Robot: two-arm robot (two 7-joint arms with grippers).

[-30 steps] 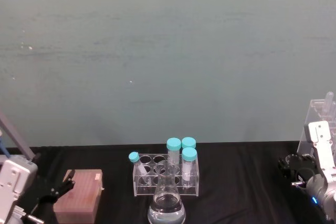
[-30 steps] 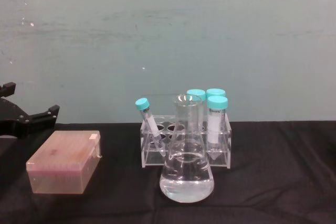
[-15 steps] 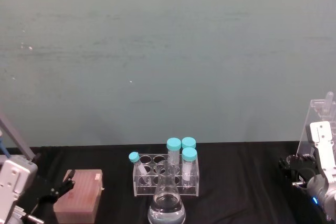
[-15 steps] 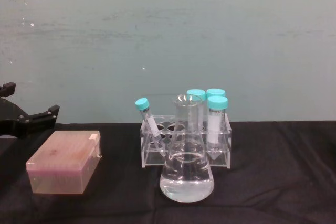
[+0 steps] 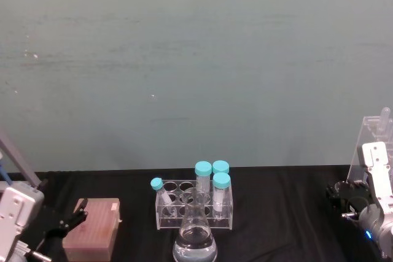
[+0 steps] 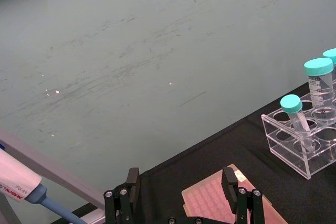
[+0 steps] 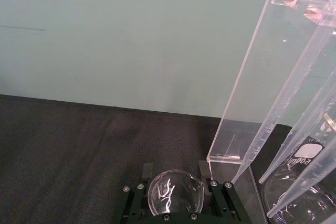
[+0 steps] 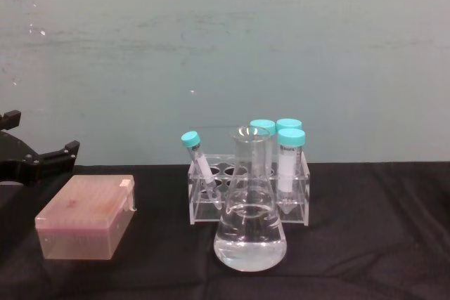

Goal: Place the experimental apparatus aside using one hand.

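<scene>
At the far left of the black-draped table (image 8: pixel 380 244), the left gripper (image 6: pixel 180 172) hung low with its two black fingers (image 6: pixel 133 181) spread wide and nothing between them; just beside it, toward the centre, a pink tip box (image 8: pixel 84 217) sat flat on the cloth, close under the fingertips but apart from them; right of the box, after a strip of bare cloth, a clear tube rack (image 8: pixel 204 205) held four teal-capped tubes (image 8: pixel 290 163), three upright at its right end and one leaning at its left; the conical flask (image 8: pixel 249 233), about a third full of clear liquid, stood directly in front of this rack, and from the chest view its neck and body covered the rack's middle; whether the two touched could not be told; a wide stretch of bare black cloth separated the flask from the right side; at the far right, the right gripper (image 7: pixel 175 170) sat low with a finger on each side of the small glass beaker (image 7: pixel 174 196), closed around it; beside the beaker rose the tall acrylic pipette rack (image 7: pixel 247 103), with long glass pipettes (image 7: pixel 294 129) slanting down inside it; a round glass vessel marked 500 (image 7: pixel 299 192) stood beyond the rack's foot; behind everything ran a plain teal wall (image 5: pixel 196 59).
</scene>
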